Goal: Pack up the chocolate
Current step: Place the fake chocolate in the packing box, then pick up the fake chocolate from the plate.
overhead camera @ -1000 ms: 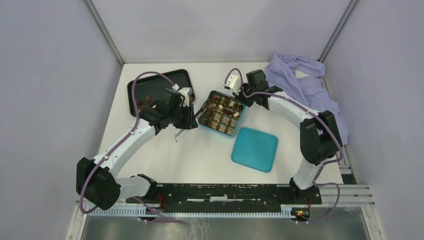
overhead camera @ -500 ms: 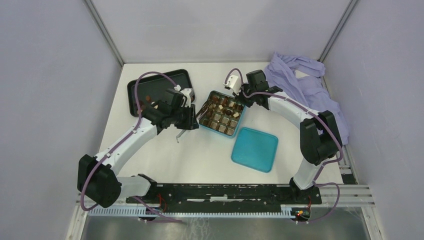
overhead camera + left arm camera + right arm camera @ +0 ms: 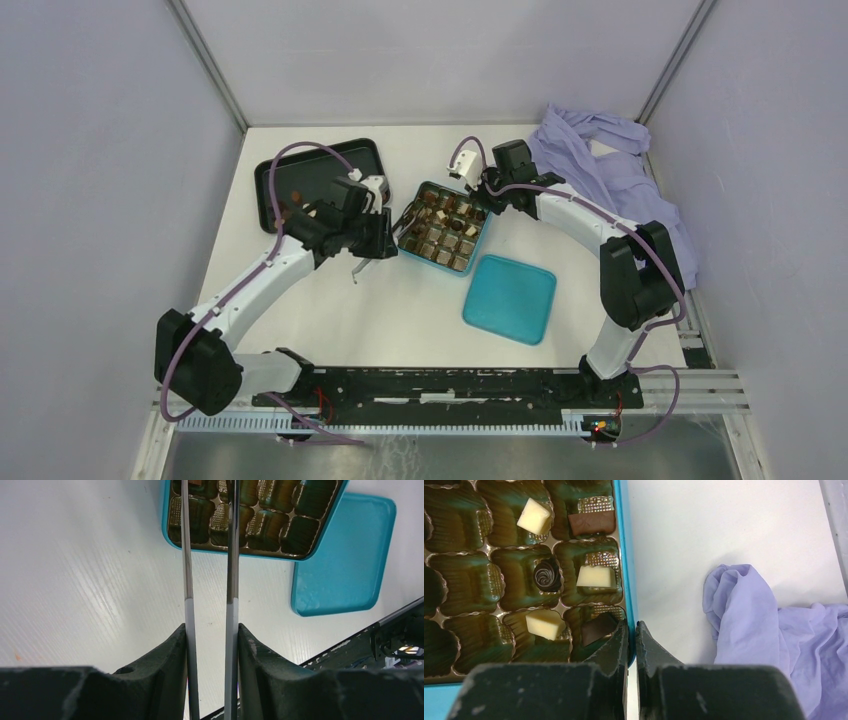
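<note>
From above, the left tool is seen clamped on a pair of tweezers, whose tips reach over the left side of the open teal box in the middle of the counter. The right tool is set at the box's far right corner. Chocolate is seen in several cells of the box, and a few brown bits, probably more pieces, lie on the black tray to the left, though they are too small to be sure of. The lid lies just beside the box on the near side. In the left wrist view, the two steel blades are squeezed by the tool from both sides and run out over the brown insert. Their tips pass beyond the top edge, so whether a piece is held cannot be told. In the right wrist view, the jaws are closed on the box's teal wall, one inside and one outside, and cream and dark pieces are seen in the cells beside them, with other cells empty. The step in hand is judged to be the setting of a piece into a cell while the box is steadied. Next, the tweezers would need to be lifted straight clear of the insert and carried to the tray for another piece, with the wall gripped so that the box is not dragged.
</note>
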